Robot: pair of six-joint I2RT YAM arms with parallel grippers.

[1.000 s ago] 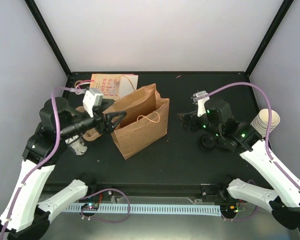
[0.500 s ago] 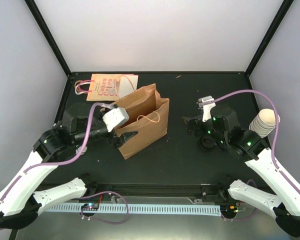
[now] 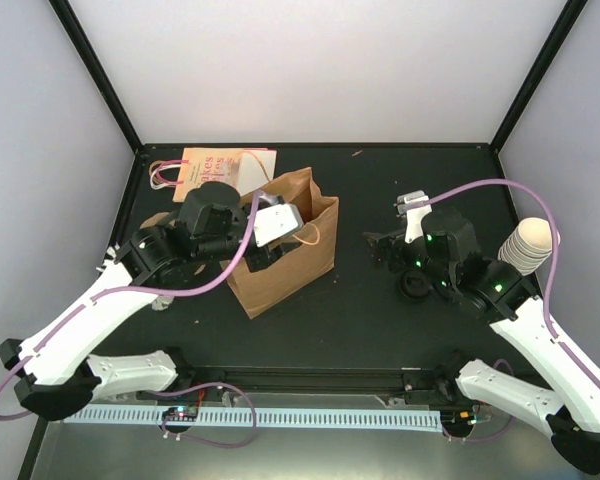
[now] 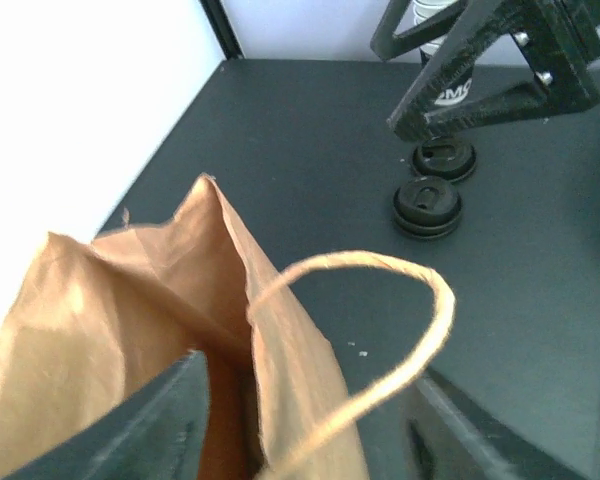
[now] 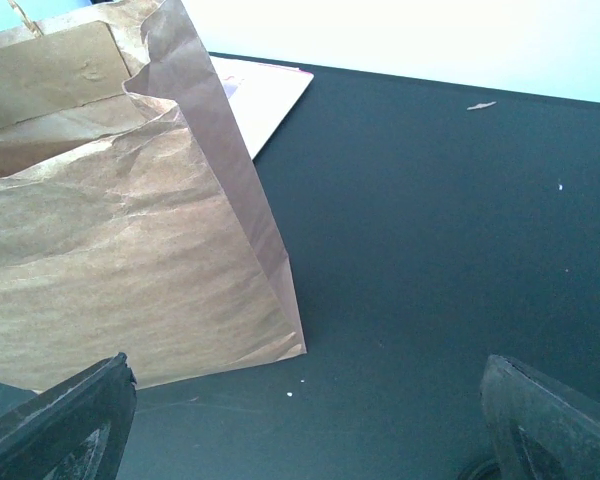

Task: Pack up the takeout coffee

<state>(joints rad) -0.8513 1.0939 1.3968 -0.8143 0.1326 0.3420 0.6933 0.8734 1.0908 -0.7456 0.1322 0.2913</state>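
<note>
Straddling the paper bag (image 4: 130, 300) (jaws apart): left hand (image 4: 308, 400).

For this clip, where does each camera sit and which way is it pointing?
Top external: above and behind the bases, looking down on the table; shows both arms, left gripper at the brown paper bag, right gripper to its right.
Left wrist: at the bag's mouth, facing right towards two black lids; own fingers at the bottom.
Right wrist: low, facing left at the bag's side; own fingers in the bottom corners.
Shared: all three show the bag.
</note>
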